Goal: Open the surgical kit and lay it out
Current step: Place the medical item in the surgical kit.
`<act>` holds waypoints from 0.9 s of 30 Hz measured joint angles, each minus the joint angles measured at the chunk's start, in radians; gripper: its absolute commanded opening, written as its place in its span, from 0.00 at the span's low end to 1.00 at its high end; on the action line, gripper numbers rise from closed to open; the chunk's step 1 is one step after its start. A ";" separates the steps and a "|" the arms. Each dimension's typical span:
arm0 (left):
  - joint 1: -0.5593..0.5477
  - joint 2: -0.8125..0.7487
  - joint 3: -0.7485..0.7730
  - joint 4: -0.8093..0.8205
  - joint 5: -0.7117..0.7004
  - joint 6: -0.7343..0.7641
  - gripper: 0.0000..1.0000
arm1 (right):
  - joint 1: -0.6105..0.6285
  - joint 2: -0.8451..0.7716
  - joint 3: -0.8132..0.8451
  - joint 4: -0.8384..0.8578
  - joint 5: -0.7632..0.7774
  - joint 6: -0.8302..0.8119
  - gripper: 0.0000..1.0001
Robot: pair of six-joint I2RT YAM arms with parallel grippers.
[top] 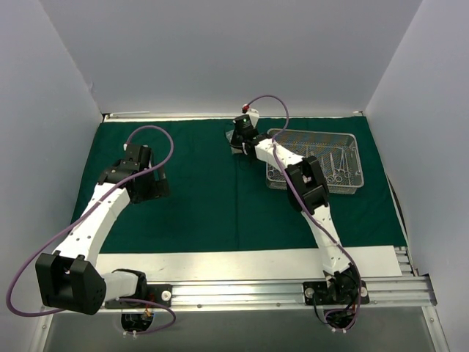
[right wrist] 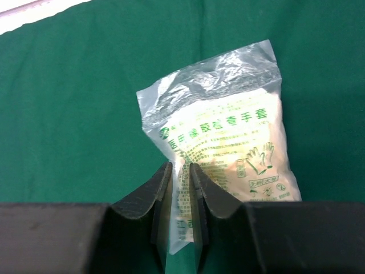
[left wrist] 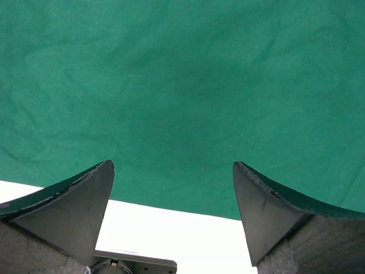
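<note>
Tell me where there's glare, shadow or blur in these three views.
Top view: even, soft light, no hard shadows; the instruments in the tray are too small to look crisp. Left wrist: cloth sharp, with a faint shadow mid-frame; the white strip below it is washed out. Right wrist: glare on the packet at its crinkled top, print readable; the near fingers are dark.

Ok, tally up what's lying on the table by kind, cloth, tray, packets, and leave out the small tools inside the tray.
Green cloth: 1
Wire tray: 1
Clear packet: 1
Total: 3
</note>
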 measured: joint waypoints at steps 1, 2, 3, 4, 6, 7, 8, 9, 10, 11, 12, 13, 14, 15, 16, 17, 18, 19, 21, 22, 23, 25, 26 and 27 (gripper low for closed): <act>0.000 0.000 -0.002 0.000 0.000 0.000 0.94 | -0.002 0.003 -0.001 0.000 -0.003 0.004 0.16; 0.000 -0.001 -0.003 0.000 0.000 -0.001 0.94 | -0.002 0.007 -0.001 0.002 -0.004 0.006 0.17; 0.000 -0.001 -0.003 0.000 0.000 -0.001 0.94 | -0.003 0.010 -0.001 0.002 -0.006 0.008 0.17; 0.000 -0.001 -0.003 0.000 0.000 -0.002 0.94 | -0.006 0.011 -0.002 0.002 -0.006 0.010 0.18; 0.000 -0.001 -0.003 0.000 0.000 -0.003 0.94 | -0.007 0.011 -0.005 0.003 -0.013 0.012 0.19; 0.000 -0.001 -0.003 0.000 0.000 -0.003 0.94 | -0.007 0.011 -0.005 0.006 -0.016 0.013 0.20; 0.000 -0.001 -0.003 0.000 0.000 -0.004 0.94 | -0.007 0.011 -0.005 0.008 -0.021 0.014 0.20; 0.000 -0.001 -0.003 0.000 0.000 -0.004 0.94 | -0.007 0.011 -0.005 0.008 -0.027 0.013 0.22; 0.000 -0.001 -0.003 0.000 0.000 -0.004 0.94 | -0.007 0.011 -0.005 0.008 -0.032 0.013 0.22; 0.000 -0.001 -0.003 0.000 0.000 -0.004 0.94 | -0.007 0.011 -0.005 0.008 -0.036 0.010 0.22; 0.000 -0.001 -0.003 0.000 0.000 -0.004 0.94 | -0.007 0.011 -0.004 0.009 -0.042 0.006 0.23; 0.000 -0.001 -0.003 0.000 0.000 -0.005 0.94 | -0.007 0.011 -0.002 0.008 -0.045 0.005 0.24; 0.000 -0.001 -0.003 0.000 0.000 -0.005 0.94 | -0.007 0.011 0.002 0.008 -0.053 0.002 0.24; 0.000 -0.001 -0.003 0.001 0.000 -0.006 0.94 | -0.007 0.011 0.006 0.008 -0.059 -0.002 0.25; 0.000 -0.001 -0.003 0.001 0.000 -0.007 0.94 | -0.007 0.011 0.013 0.008 -0.066 -0.009 0.26; 0.000 -0.001 -0.003 0.001 0.000 -0.007 0.94 | -0.007 0.010 0.016 0.008 -0.069 -0.015 0.27; 0.000 -0.001 -0.003 0.002 0.000 -0.007 0.94 | -0.007 0.006 0.019 0.008 -0.075 -0.023 0.28; 0.000 -0.001 -0.003 0.002 0.000 -0.008 0.94 | -0.007 0.003 0.021 0.008 -0.082 -0.032 0.28; 0.000 -0.001 -0.003 0.002 0.000 -0.008 0.94 | -0.008 -0.009 0.025 0.004 -0.097 -0.058 0.30; 0.000 -0.001 -0.003 0.003 0.000 -0.008 0.94 | -0.008 -0.018 0.025 -0.003 -0.105 -0.076 0.30; 0.000 -0.001 -0.003 0.003 0.000 -0.008 0.94 | -0.013 -0.032 0.025 -0.016 -0.113 -0.098 0.30; 0.000 -0.001 -0.002 0.005 0.000 -0.008 0.94 | -0.016 -0.074 0.025 -0.056 -0.130 -0.151 0.31; 0.000 -0.001 -0.002 0.007 0.000 -0.008 0.94 | -0.019 -0.092 0.025 -0.074 -0.137 -0.173 0.31; 0.000 -0.001 -0.001 0.010 0.000 -0.008 0.94 | -0.025 -0.127 0.025 -0.111 -0.146 -0.215 0.32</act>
